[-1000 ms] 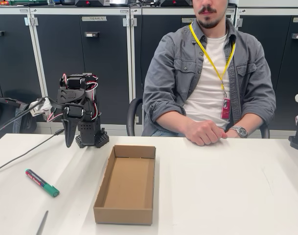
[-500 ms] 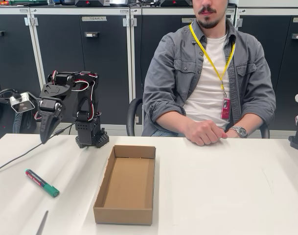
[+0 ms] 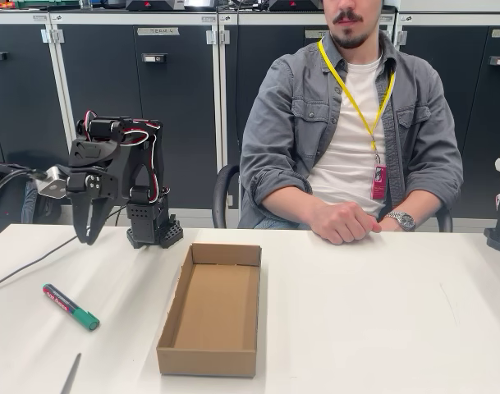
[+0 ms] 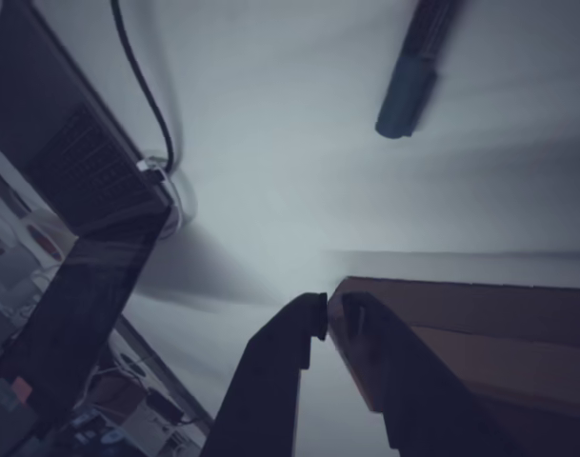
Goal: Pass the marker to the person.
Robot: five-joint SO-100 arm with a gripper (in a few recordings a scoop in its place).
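Since the earlier frame: gripper has turned so that its two fingers now show as a separate pair pointing down, where half a second ago they read as one closed point further left; marker, box and person unchanged in place.

Fixed view.
- Black arm, left of centre, base on the far part of the white table. Gripper hangs clear above the table surface, left of the base; jaws parted a little, nothing between them.
- Marker: green body, red label band, lying flat on the table at lower left of the frame, below the gripper and well apart from it; green cap end towards the lower right.
- Thin grey stick: at the bottom left edge, just below the marker, not touching it.
- Cardboard box: open, shallow, centre of frame, right of the marker.
- Black cable: runs across the table's left part to the left edge.
- Person: seated behind the table, upper right; hands folded on the far table edge.
- Dark cabinets: behind.

Wrist view (dim, bluish).
- Gripper: two dark fingers rise from the bottom edge; tips slightly apart, holding nothing.
- Marker: upper right of frame, on the table, far from the fingertips.
- Cardboard box: lower right, behind the right finger.
- Black cable: upper left.
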